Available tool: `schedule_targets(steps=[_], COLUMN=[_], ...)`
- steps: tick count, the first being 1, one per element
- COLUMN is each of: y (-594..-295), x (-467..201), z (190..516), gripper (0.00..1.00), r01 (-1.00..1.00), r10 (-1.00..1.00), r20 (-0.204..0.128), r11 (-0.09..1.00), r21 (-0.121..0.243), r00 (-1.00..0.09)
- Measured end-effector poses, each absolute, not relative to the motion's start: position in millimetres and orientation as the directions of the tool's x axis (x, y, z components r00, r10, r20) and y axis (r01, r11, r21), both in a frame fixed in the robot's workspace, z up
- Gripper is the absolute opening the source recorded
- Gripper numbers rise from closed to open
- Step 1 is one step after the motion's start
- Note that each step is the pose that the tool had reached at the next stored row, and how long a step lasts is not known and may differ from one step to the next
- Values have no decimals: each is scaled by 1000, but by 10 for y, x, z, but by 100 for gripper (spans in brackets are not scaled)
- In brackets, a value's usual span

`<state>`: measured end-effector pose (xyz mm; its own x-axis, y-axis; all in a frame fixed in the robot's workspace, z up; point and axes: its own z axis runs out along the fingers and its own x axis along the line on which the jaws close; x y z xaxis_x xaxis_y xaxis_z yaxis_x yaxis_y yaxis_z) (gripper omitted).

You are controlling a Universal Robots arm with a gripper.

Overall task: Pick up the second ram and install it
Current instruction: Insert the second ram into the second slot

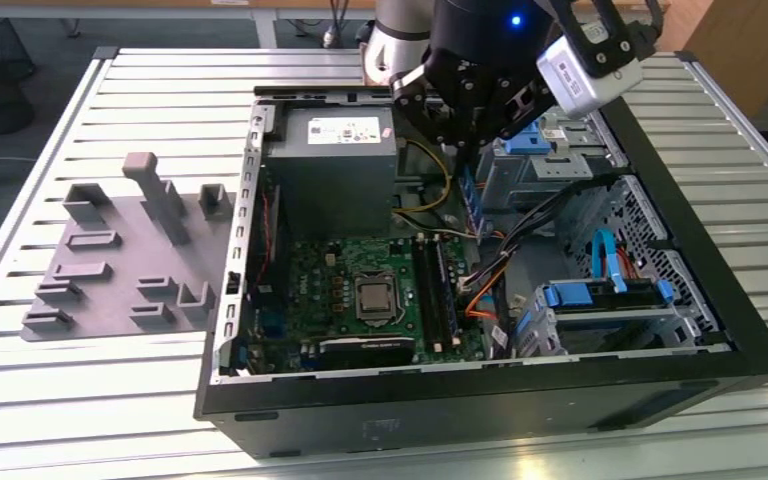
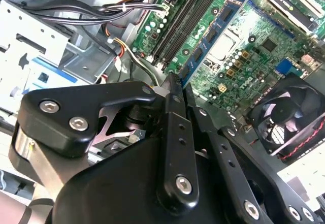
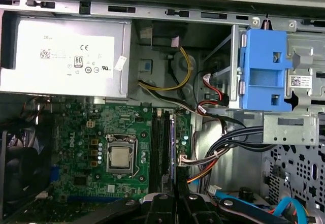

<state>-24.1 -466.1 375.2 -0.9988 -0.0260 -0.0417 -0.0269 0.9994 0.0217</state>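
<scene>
Over mobo (image 3: 91, 148): gripper (image 2: 173, 84) w/ ram (image 2: 223, 11)

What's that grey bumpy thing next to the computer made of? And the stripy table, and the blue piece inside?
The grey holder looks like matte plastic: dull, even colour, chunky moulded blocks. The table seems metal, maybe aluminium: pale ribbed slats with a soft sheen. The blue piece looks like smooth plastic: bright, uniform colour.

An open black computer case (image 1: 491, 400) is laid on a slatted metal table (image 1: 64, 400), and a grey holder tray (image 1: 104, 300) is set just beside it at the exterior view's left. Inside, a green motherboard (image 1: 324, 290) is bordered by a grey power supply (image 1: 337, 175) on its far side
</scene>
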Motion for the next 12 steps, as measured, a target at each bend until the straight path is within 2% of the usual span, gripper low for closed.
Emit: schedule_targets(steps=[12], y=[-4662], x=[-240], z=[3729], gripper=[14], r01=[-25], r10=[-24], r20=[-41], r11=[999], r21=[22], r00=[-999])
